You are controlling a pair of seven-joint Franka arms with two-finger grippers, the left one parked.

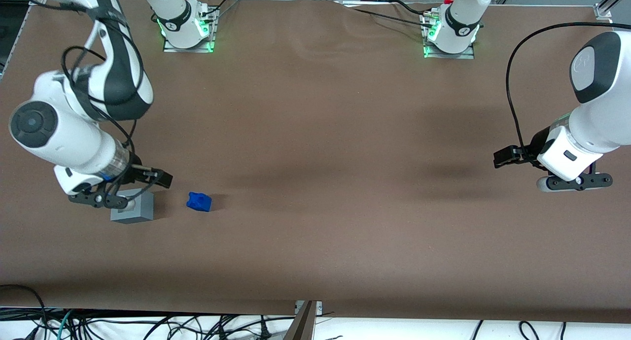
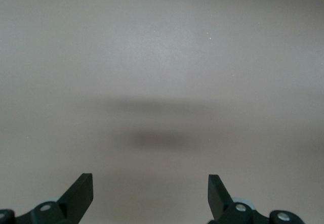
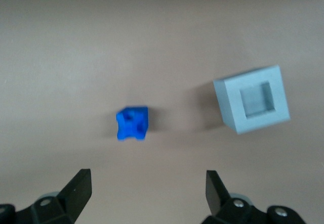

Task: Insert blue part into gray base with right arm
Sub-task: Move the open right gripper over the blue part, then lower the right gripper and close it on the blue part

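Observation:
The blue part lies on the brown table toward the working arm's end. The gray base stands beside it, its square recess facing up. My right gripper hangs above the table over the gray base's edge in the front view, partly covering it. In the right wrist view the gripper is open and empty, its black fingertips wide apart. Both the blue part and the gray base lie apart from each other, and nothing is between the fingers.
The two arm bases with green lights stand at the table's edge farthest from the front camera. Loose cables lie below the table's near edge.

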